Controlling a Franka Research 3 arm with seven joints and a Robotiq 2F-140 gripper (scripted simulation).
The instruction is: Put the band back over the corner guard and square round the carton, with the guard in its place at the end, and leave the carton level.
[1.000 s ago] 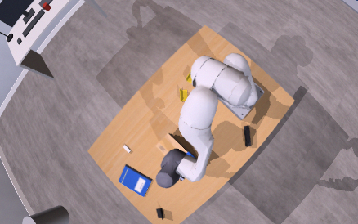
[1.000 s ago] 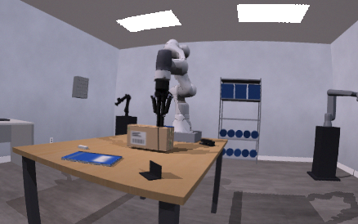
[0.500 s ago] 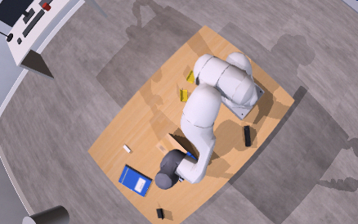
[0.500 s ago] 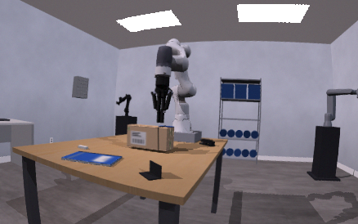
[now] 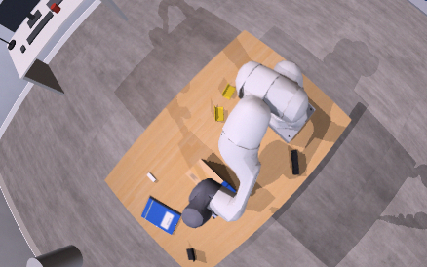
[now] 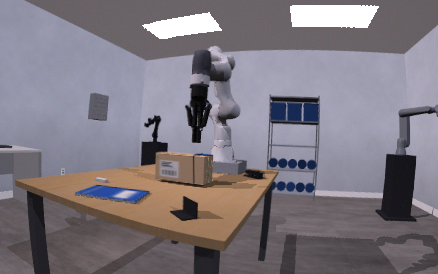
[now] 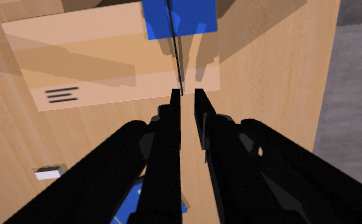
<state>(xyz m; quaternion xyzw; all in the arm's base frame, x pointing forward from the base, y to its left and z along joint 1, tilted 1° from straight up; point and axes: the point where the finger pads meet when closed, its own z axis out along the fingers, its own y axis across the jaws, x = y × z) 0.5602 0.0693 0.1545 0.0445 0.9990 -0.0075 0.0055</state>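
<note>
The brown carton [image 6: 183,168] stands on the wooden table, with a label on its side; the wrist view shows its top [image 7: 113,60]. A blue corner guard [image 7: 180,17] sits on its far edge and also shows in the side view [image 6: 203,155]. A thin dark band [image 7: 175,55] runs across the guard and the carton top, ending at the near edge by my fingertips. My gripper [image 6: 196,139] hangs point-down a little above the carton. Its fingers stand nearly closed with a narrow gap that shows mostly table wood. From overhead the arm hides most of the carton [image 5: 211,171].
A blue book [image 5: 161,214] lies near the table's front, with a small white block [image 5: 151,177] beside it. A black bracket [image 6: 188,208] stands at the near edge. Two yellow pieces [image 5: 228,92] lie near the arm's base, and a black bar [image 5: 294,162] lies to the right.
</note>
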